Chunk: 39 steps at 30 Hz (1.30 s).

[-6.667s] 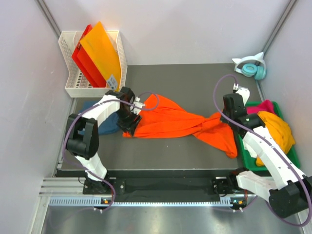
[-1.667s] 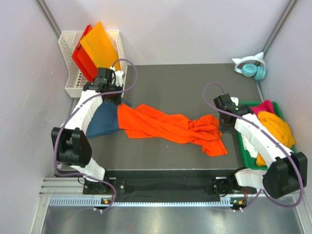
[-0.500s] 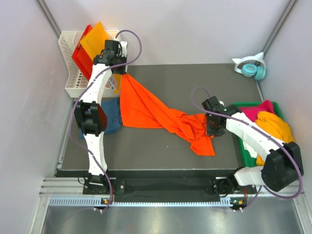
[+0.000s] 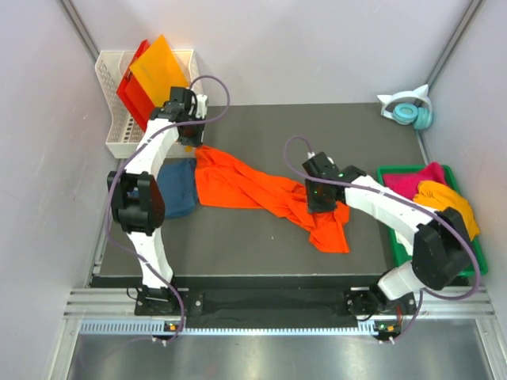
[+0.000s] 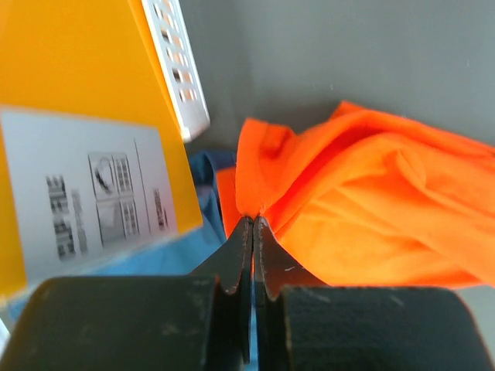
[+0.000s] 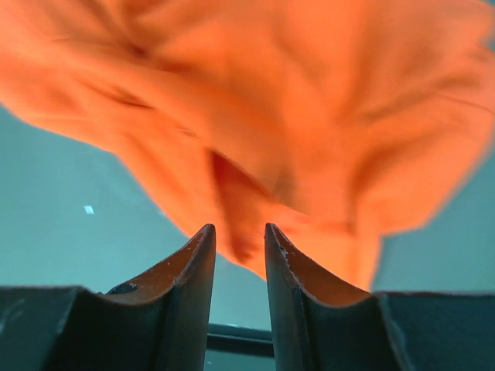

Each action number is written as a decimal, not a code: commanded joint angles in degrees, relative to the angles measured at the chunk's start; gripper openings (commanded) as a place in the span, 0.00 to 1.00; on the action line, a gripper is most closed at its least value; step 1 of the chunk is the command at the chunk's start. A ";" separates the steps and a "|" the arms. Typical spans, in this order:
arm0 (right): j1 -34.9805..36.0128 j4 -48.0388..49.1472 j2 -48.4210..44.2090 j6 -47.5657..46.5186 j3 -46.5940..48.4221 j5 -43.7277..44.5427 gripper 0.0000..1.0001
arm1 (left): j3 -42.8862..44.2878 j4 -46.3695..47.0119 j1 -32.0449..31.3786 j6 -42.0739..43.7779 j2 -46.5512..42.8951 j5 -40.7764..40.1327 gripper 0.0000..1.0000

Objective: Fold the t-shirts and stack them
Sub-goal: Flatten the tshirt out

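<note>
Orange t-shirt [image 4: 238, 184] dropped back onto the bench [image 4: 317, 131].
Left gripper [image 5: 252, 224] pinches a corner; right gripper [image 6: 239, 230], apart, came over to spread it.

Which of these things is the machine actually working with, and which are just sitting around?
Part of the job:
- orange t-shirt
- dark blue t-shirt
- magenta t-shirt and yellow-orange t-shirt, in the green tray

Just lying about:
- white basket
- orange and red plastic sheets standing in it
- cat-ear headphones
</note>
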 commanded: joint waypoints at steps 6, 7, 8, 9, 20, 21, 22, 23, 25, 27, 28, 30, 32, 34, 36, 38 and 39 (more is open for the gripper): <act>3.64 7.38 8.64 0.30 6.33 -0.12 0.33 | -4.30 3.43 0.15 0.45 -7.30 2.01 0.00; 3.56 7.64 9.60 0.30 6.42 0.14 0.33 | -4.48 3.43 0.24 0.54 -7.64 2.01 0.00; 3.56 7.82 10.05 0.39 6.77 0.66 0.33 | -4.74 3.43 0.24 0.71 -7.91 1.92 0.00; 3.64 7.82 10.40 0.30 6.86 0.76 0.33 | -5.01 3.35 0.15 0.80 -8.17 2.01 0.00; 3.56 7.04 5.58 1.88 6.59 8.47 0.33 | -6.85 3.08 0.24 1.59 -9.85 2.09 0.00; 3.47 6.42 4.96 1.97 6.68 9.36 0.33 | -7.03 3.08 0.24 1.59 -9.93 2.10 0.00; 3.38 5.80 4.00 1.97 6.68 10.24 0.33 | -7.38 3.00 0.24 1.59 -10.19 2.01 0.00; 3.21 4.93 3.64 1.88 6.51 11.47 0.33 | -7.47 3.08 0.24 1.59 -10.28 2.09 0.00; 2.85 4.39 2.24 1.79 5.98 12.44 0.33 | -7.99 2.99 0.24 1.68 -10.28 2.10 0.00; 2.42 4.39 1.01 1.88 4.75 13.41 0.33 | -8.26 2.99 0.24 1.68 -10.28 2.01 0.00; 2.24 4.57 0.04 1.88 4.14 13.41 0.33 | -8.43 2.82 0.24 1.59 -10.28 2.01 0.00; 1.36 4.04 -0.41 2.06 3.00 14.03 0.33 | -8.52 2.73 0.24 1.51 -10.29 2.01 0.00; 0.57 3.78 -0.85 1.79 1.60 14.47 0.33 | -8.70 2.64 0.24 1.50 -10.37 2.10 0.00; 0.30 3.51 -1.20 1.62 0.28 14.56 0.33 | -8.70 2.64 0.24 1.59 -10.37 2.01 0.00; 0.22 3.25 -1.72 1.79 -0.69 15.26 0.33 | -8.61 2.55 0.24 1.59 -10.37 2.01 0.00; 0.22 2.99 -2.78 2.06 -2.10 15.96 0.33 | -8.61 2.47 0.24 1.59 -10.37 2.01 0.00; 0.22 2.72 -3.30 2.41 -2.63 16.31 0.34 | -8.70 2.47 0.24 1.59 -10.29 2.01 0.00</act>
